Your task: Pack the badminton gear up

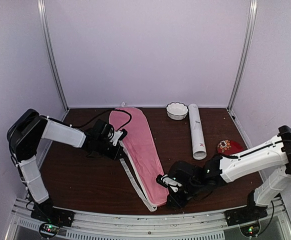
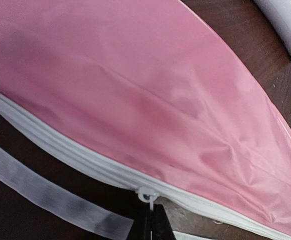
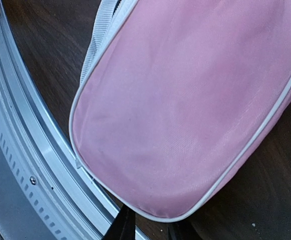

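The long pink racket-shaped cover (image 1: 140,145) lies diagonally on the dark table, wide end far, narrow end near. My left gripper (image 1: 119,145) is at its left edge. In the left wrist view the gripper (image 2: 152,212) is shut on the white zipper pull (image 2: 148,196) on the cover's (image 2: 160,100) white zip. My right gripper (image 1: 169,192) is at the cover's near end. In the right wrist view its jaws (image 3: 150,227) stand apart, tips at the cover's (image 3: 185,110) piped rim. The long white tube (image 1: 197,131) lies at the back right. No rackets or shuttlecocks are in view.
A small white scalloped bowl (image 1: 177,110) sits beside the tube's far end. A red patterned dish (image 1: 230,146) lies right of the tube. The cover's white strap (image 2: 45,192) trails on the table left of the zip. The metal front rail (image 3: 30,150) runs just beyond the cover's near end.
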